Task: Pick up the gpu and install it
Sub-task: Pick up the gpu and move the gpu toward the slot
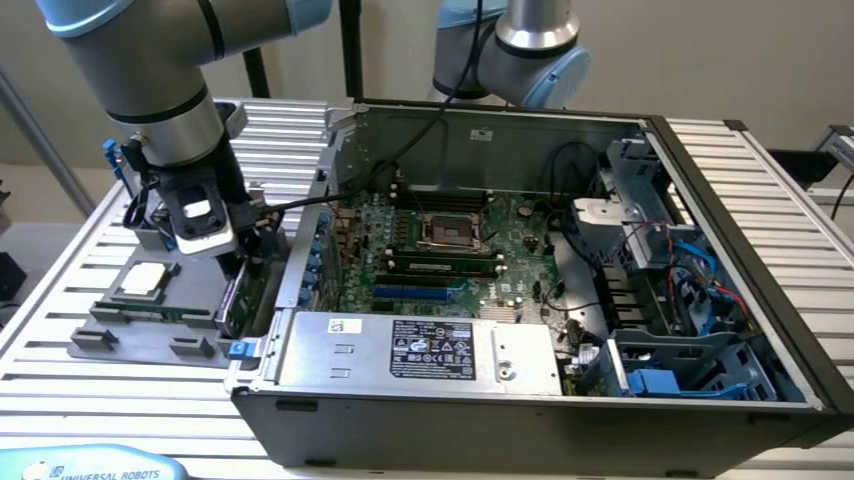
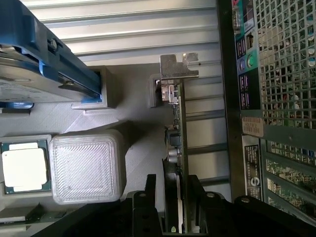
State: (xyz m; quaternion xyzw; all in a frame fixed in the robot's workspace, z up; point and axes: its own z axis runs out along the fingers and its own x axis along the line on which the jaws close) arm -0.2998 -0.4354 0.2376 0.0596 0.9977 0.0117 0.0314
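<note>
Gripper lowered over the gpu, which stands on its long edge in a slot of the grey holder. The gripper straddles the card's upper edge, one side of it against each face; you cannot tell whether it has closed on the card or merely brackets it. You see the gpu edge-on as a thin green board carrying small dark components. At the end farthest from the gripper sits its bright, angular metal bracket, folded and notched. The holder is matte plastic with fine layered ridges, clearest on the rounded square block near one side of the gripper. Beyond that block lies a processor with a flat, pale metal lid in a green border. A silver hard drive in a blue frame leans farther out on the same side. On the gripper's other side, just beside the card, rises the computer case. Its rear wall is perforated steel mesh with a dark straight edge, leaving you a narrow channel between card and case. In the exterior view the case lies open, with the green motherboard exposed. Everything rests on a counter of ribbed aluminium slats.
</note>
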